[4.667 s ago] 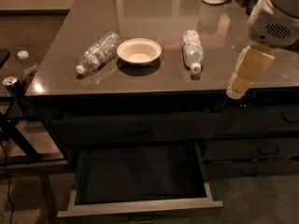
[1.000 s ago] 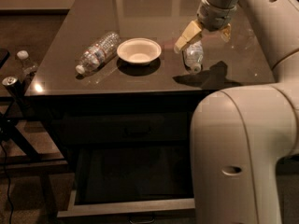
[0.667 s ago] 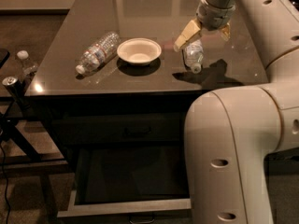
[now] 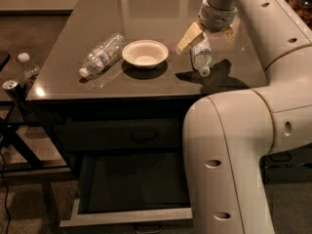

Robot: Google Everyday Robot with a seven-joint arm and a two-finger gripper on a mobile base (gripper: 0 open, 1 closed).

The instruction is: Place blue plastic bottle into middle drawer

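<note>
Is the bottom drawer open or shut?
Open: the drawer is pulled out, its dark inside showing. The hand is at the short bottle on the table.

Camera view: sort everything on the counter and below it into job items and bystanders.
Job:
blue plastic bottle, lying on the counter
gripper, open astride it
middle drawer, pulled open

Lying about:
ribbed clear bottle
white bowl
closed upper drawer
small bottle and can, far left

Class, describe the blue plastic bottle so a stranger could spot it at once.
On the dark countertop, look right of the white bowl, directly under the robot's tool. The blue plastic bottle lies there: short and stubby, pale label, unlike the longer ribbed bottle left of the bowl.
</note>
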